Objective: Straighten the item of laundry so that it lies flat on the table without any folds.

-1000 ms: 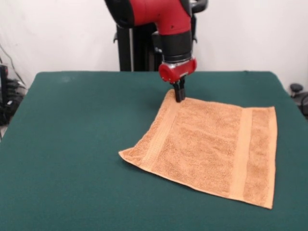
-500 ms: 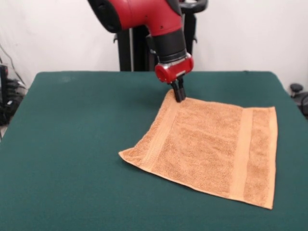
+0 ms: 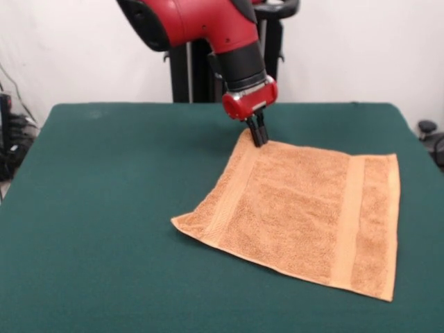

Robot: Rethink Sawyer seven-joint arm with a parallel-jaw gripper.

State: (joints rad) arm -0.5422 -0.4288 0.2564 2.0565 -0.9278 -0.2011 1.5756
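Note:
The orange-tan towel (image 3: pixel 298 208) lies spread flat on the dark green table (image 3: pixel 104 208), right of centre, with a woven band near its left and right edges. Its near left corner points toward the table's middle. My gripper (image 3: pixel 258 139) comes down from the red arm and rests its tips on the towel's far left corner. The black fingers (image 3: pixel 256 132) stand close together, pinched on that corner. The arm is tilted, with its upper part leaning left.
The robot's black pedestal (image 3: pixel 191 69) stands behind the table's far edge. Cables and dark gear show off the table's left side (image 3: pixel 10 139), and a dark object shows off the right side (image 3: pixel 430 135).
The arm's upper part has leaned further to the left. The gripper tips have stayed on the towel's far left corner. The towel has not visibly moved.

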